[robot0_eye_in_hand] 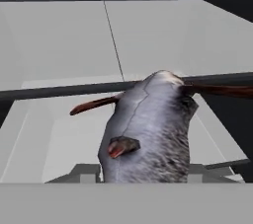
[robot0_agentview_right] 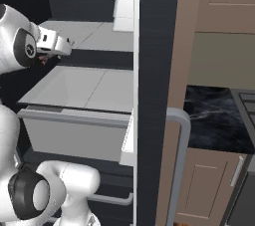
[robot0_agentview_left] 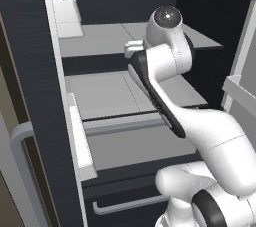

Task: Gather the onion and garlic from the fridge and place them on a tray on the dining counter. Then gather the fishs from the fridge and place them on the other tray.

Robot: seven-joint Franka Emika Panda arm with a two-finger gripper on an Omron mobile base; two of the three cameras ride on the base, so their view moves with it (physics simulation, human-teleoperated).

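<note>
Fish [robot0_eye_in_hand: 148,134], one, gripped in end effector [robot0_eye_in_hand: 143,171] above two fridge [robot0_agentview_left: 30,71] shelves.

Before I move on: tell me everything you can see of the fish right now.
In the hand view the fish sits right in front of the camera, between the end effector's fingers, apparently gripped. Its body is silver-grey and speckled, paler on one flank, with a thin crack-like line along it. Reddish-brown fins stick out to both sides, plus a small reddish flap low on the body. Behind it lie pale grey fridge shelves. Its lower end is hidden.
</note>
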